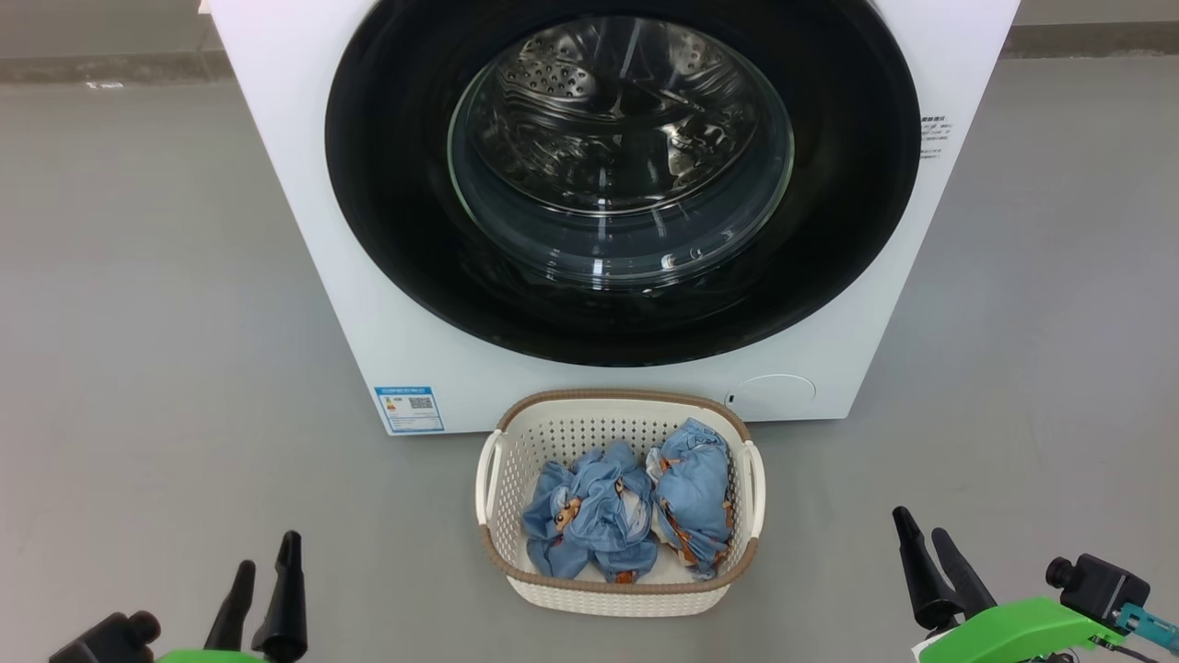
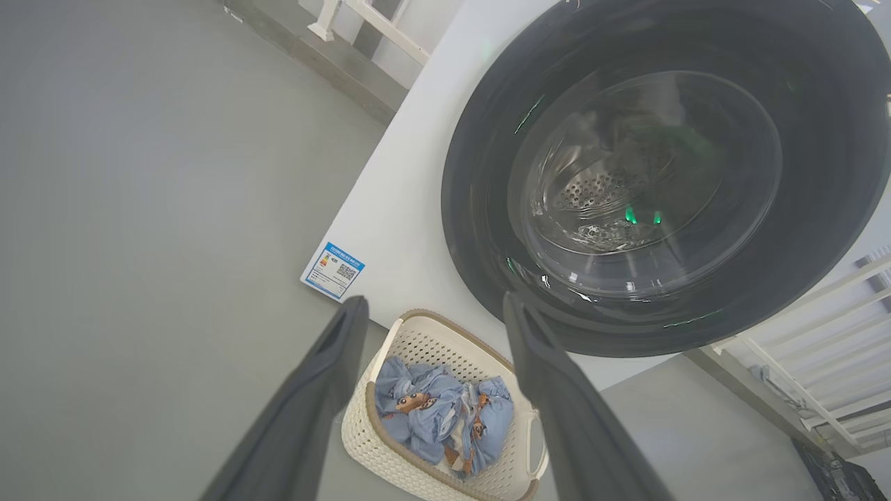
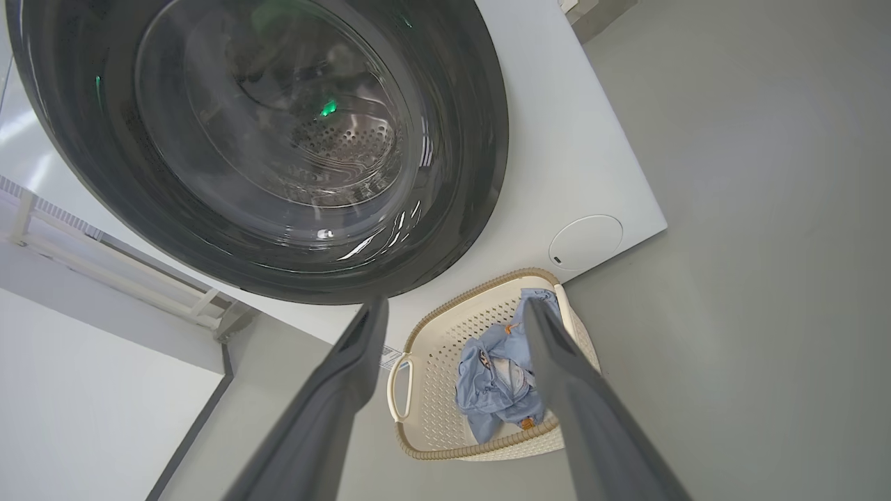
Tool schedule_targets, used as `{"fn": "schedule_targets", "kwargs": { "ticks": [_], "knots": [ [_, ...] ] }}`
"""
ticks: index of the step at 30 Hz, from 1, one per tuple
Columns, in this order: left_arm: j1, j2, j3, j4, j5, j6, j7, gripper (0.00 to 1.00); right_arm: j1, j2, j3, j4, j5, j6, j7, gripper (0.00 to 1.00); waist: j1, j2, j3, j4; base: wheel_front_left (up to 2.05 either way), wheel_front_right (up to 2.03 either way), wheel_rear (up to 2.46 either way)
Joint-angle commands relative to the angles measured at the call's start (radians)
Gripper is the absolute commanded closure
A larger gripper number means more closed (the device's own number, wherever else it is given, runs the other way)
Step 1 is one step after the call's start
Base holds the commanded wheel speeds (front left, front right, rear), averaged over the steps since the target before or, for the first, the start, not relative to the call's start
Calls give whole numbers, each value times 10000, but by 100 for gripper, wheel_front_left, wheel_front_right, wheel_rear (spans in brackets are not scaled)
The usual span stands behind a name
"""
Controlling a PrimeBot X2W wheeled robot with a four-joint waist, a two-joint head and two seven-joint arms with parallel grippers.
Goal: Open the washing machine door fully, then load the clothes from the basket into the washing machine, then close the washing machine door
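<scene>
The washing machine (image 1: 304, 230), a big white box, stands on the grey floor (image 1: 138, 322) straight ahead of the robot, well beyond both pairs of fingers. Its round door (image 1: 387, 184) lies flat against the front, shut. Its wide glossy black rim rings a bulging clear glass window, and the perforated steel drum (image 1: 626, 110) gleams through it. Low on the front there is a blue label sticker (image 1: 409, 409) near the left corner and a round cover (image 1: 774, 394) near the right.

The basket (image 1: 617, 599) sits on the floor close up against the foot of the machine, midway between the two arms. I cannot tell whether it touches the machine. It is cream-white and perforated, with a brown woven-look rim and a handle on each side.

The clothes (image 1: 589, 511) lie inside it as two crumpled light blue bundles side by side, printed with small orange and white figures. The right bundle rises higher against the basket's right wall.

The left gripper (image 1: 267, 550) hangs off to the basket's left, nearer the robot. Its dark fingers are parted, with nothing between them. The right gripper (image 1: 919, 522) hangs off to the basket's right, its fingers spread the same way and holding nothing. Both are well apart from the basket, the clothes and the door.
</scene>
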Motion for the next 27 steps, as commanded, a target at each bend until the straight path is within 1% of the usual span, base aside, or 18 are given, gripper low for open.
{"fn": "schedule_targets", "kwargs": {
  "ticks": [1,12,27],
  "knots": [
    [-171,254,174,-327,336,-16,-157,0,-488,-139,177,-183,-365,10,-153,0,-1,0,5,-4,0,0,0],
    [-170,398,41,-410,1629,-19,-510,0,-570,-202,302,-111,-1671,12,-503,0,-1,0,41,-22,0,0,0],
    [-159,571,-52,-494,3131,-23,-952,0,-637,-281,291,-74,-3285,14,-942,0,-1,0,104,-69,0,0,0]
  ]
}}
